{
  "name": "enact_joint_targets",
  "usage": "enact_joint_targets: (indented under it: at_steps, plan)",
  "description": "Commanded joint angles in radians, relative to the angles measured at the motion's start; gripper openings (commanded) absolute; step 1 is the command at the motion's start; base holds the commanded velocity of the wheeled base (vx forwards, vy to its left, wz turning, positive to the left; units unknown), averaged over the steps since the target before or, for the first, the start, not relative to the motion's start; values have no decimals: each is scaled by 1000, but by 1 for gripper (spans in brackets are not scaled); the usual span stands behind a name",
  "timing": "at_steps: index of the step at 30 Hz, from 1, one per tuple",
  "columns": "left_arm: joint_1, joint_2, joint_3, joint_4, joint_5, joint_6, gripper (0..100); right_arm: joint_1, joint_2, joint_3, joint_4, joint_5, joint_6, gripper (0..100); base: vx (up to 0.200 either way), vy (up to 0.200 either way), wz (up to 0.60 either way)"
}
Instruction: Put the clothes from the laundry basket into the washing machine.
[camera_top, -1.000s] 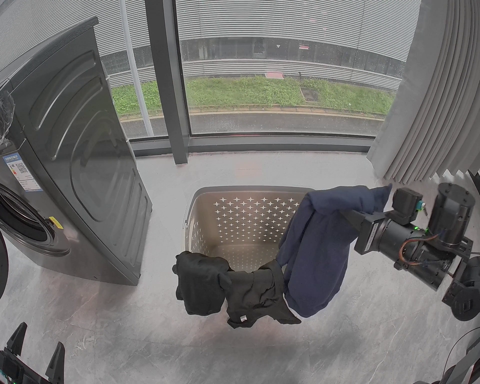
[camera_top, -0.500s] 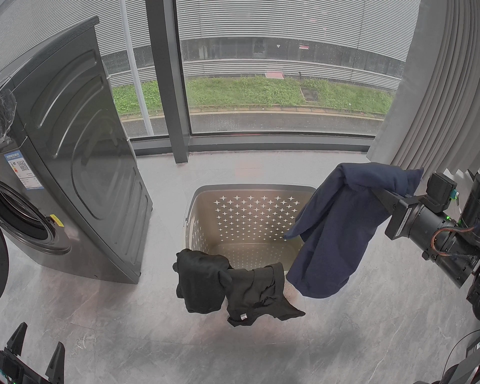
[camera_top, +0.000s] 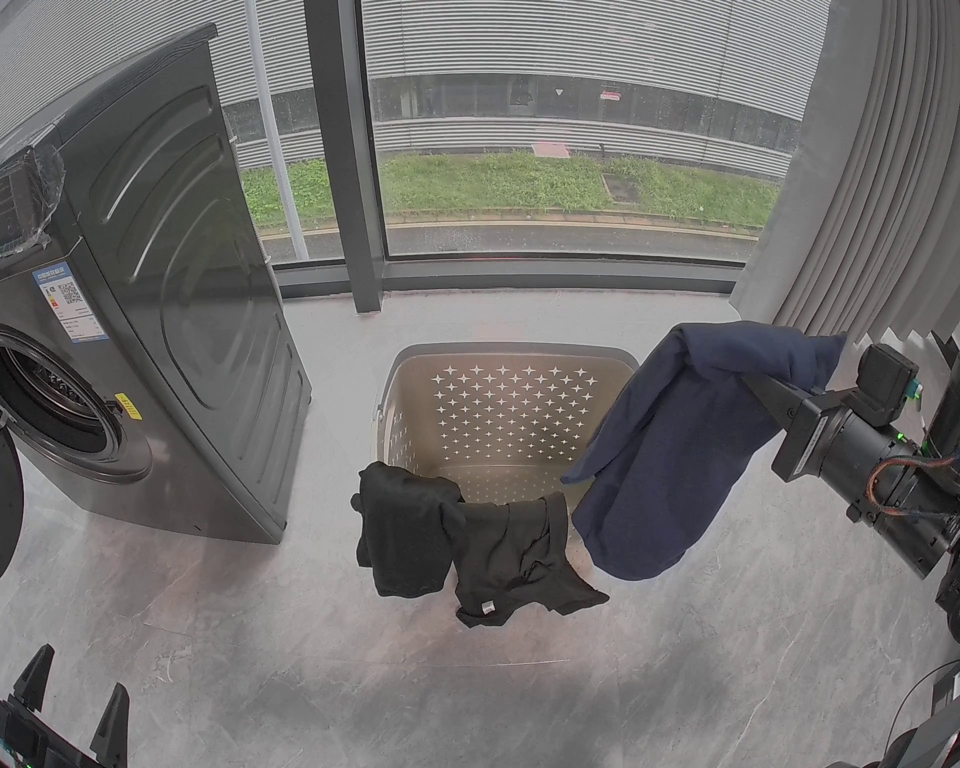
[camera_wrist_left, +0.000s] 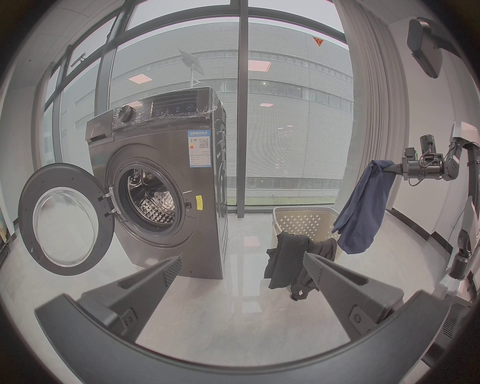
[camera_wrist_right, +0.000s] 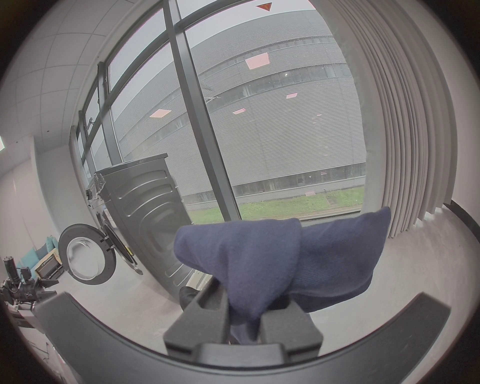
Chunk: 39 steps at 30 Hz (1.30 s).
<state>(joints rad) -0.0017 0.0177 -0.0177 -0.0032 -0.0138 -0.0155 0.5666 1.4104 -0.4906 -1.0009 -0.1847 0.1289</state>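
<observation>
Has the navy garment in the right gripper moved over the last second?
Yes. The navy garment, clamped in the right gripper, has swung up and toward the robot's right, now mostly clear of the laundry basket.

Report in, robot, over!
Right gripper shut on navy garment, held beside laundry basket. Left gripper open, empty. Black clothes draped on basket rim. Washer door open.

Open grey floor (camera_top: 330, 620) runs between the beige star-punched plastic basket (camera_top: 505, 400) and the dark grey washing machine (camera_top: 190, 300), its round glass door (camera_wrist_left: 65, 220) swung wide, black clothes (camera_top: 470, 550) draping the basket's near rim.
</observation>
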Motion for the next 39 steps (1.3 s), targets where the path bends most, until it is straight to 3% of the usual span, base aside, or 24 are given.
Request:
enact_joint_targets:
  at_steps: [1,14,20,32,35,39]
  plan:
    - [0,-18,18,0,0,-1,100,1,-1,3,-1,1,3,0,0,200,0]
    - [0,-18,18,-1,0,0,100,-2,-4,-2,-2,2,15,0,0,200,0]
    - [0,-18,18,0,2,2,100,-2,-4,-3,-4,4,15,0,0,0,0]
    - [0,-18,18,-1,0,-1,100,-7,-5,-3,-4,14,15,0,-200,0,0]
    - [0,-18,18,0,0,-1,100,-8,-5,-5,-4,17,15,0,0,0,0]
    - [0,-18,18,0,0,-1,100,-5,-2,-2,-2,17,20,0,0,200,0]
